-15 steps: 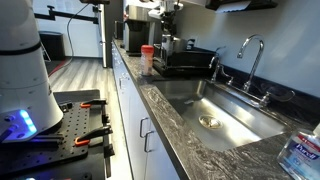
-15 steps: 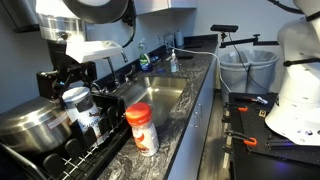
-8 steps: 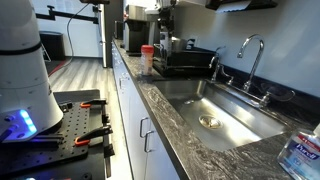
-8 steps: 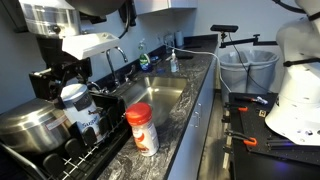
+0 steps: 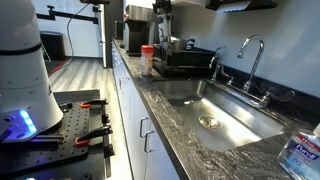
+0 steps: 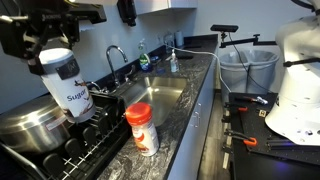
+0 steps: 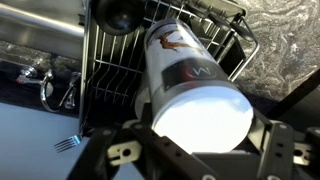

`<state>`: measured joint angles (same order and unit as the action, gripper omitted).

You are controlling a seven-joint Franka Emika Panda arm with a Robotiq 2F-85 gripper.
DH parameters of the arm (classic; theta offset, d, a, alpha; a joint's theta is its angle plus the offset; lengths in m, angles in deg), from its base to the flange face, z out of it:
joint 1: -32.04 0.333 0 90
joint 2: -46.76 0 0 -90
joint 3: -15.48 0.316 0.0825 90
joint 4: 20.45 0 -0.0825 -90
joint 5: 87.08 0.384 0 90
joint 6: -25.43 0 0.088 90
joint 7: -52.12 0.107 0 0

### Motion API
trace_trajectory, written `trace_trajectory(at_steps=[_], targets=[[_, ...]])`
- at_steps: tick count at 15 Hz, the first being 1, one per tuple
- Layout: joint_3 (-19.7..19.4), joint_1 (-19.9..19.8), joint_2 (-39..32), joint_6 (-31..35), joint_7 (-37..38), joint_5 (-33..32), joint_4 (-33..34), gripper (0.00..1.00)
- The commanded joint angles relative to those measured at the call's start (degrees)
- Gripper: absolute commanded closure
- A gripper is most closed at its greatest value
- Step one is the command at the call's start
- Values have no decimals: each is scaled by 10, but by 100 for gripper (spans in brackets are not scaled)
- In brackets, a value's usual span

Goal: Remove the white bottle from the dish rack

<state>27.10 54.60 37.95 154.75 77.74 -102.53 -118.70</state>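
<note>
My gripper (image 6: 47,52) is shut on the white bottle (image 6: 66,84), gripping it near its top. The bottle has a dark printed label. It hangs slightly tilted in the air, its bottom about level with the rim of the black dish rack (image 6: 85,152). In the wrist view the bottle (image 7: 185,75) fills the middle between my fingers (image 7: 200,128), and the rack's wires (image 7: 110,75) lie below it. In an exterior view the rack (image 5: 192,63) stands far off beside the sink, with my arm (image 5: 160,12) above it; the bottle is small but visible there.
A rounded silvery metal vessel (image 6: 25,125) sits in the rack's back part (image 7: 40,30). An orange-and-white container (image 6: 141,128) (image 5: 147,60) stands on the granite counter next to the rack. The steel sink (image 6: 165,95) with its faucet (image 6: 115,55) lies beyond.
My gripper has risen with the white bottle in it; the bottle has come up out of the dish rack and now hangs with its bottom about level with the rack's rim.
</note>
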Motion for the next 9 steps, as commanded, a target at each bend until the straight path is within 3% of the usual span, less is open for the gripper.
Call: trace_trajectory(at_steps=[1, 9], targets=[[18, -6, 56, 0, 0, 7, -33, 39], [64, -8, 118, -19, -16, 104, -71, 39]])
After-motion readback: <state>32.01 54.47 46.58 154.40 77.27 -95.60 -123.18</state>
